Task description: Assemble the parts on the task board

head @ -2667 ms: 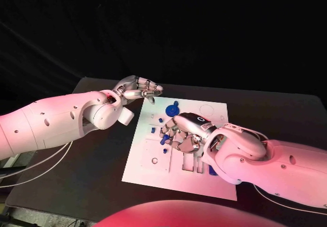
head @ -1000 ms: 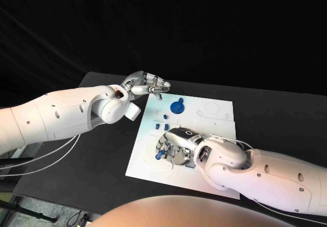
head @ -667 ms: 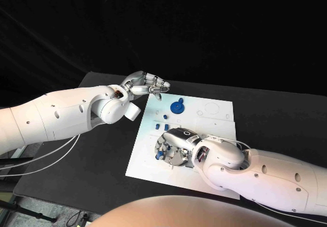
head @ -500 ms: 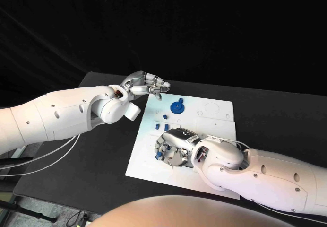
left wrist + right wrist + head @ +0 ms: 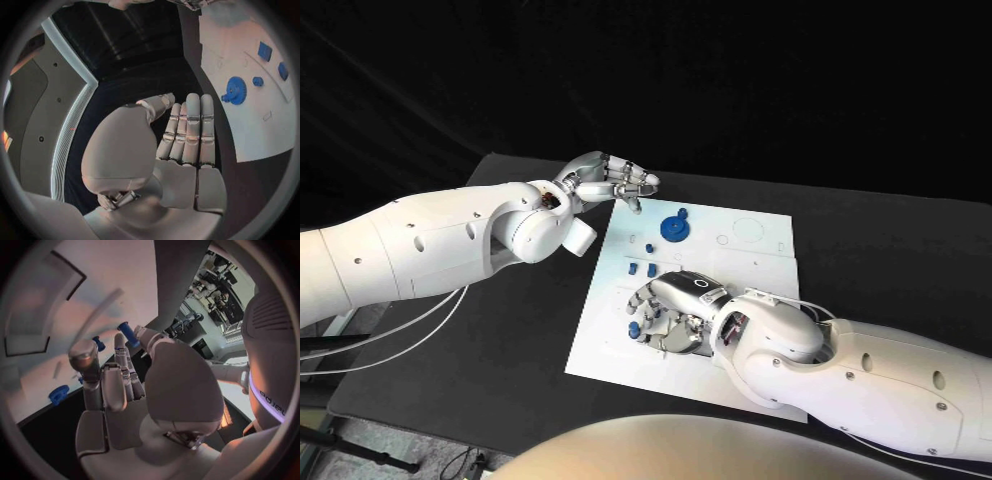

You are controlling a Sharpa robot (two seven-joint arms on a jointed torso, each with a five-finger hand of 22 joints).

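The right hand (image 5: pixel 672 308) is low over the near-middle of the white task board (image 5: pixel 747 262), palm down, its fingers (image 5: pixel 651 305) curled toward the plate. In the right wrist view a small blue peg (image 5: pixel 128 333) sits at the tips of the fingers (image 5: pixel 119 342), apparently just released there, close to the board's surface; a second small blue part (image 5: pixel 99 343) stands on the board just beside it. A blue part (image 5: pixel 633 327) lies on the board at the left side of this hand.

Just beyond the hand, a cluster of small blue parts (image 5: pixel 642 267) sits on the board. Farther still, a blue gear (image 5: pixel 674 227) lies flat near the board's far left corner; it shows too in the left wrist view (image 5: pixel 235 90), with more blue pieces past it.

The left hand (image 5: pixel 609 182) hovers above the tabletop (image 5: pixel 877 240) just off the board's far left corner, holding nothing, its fingers (image 5: pixel 189 131) straight and side by side.
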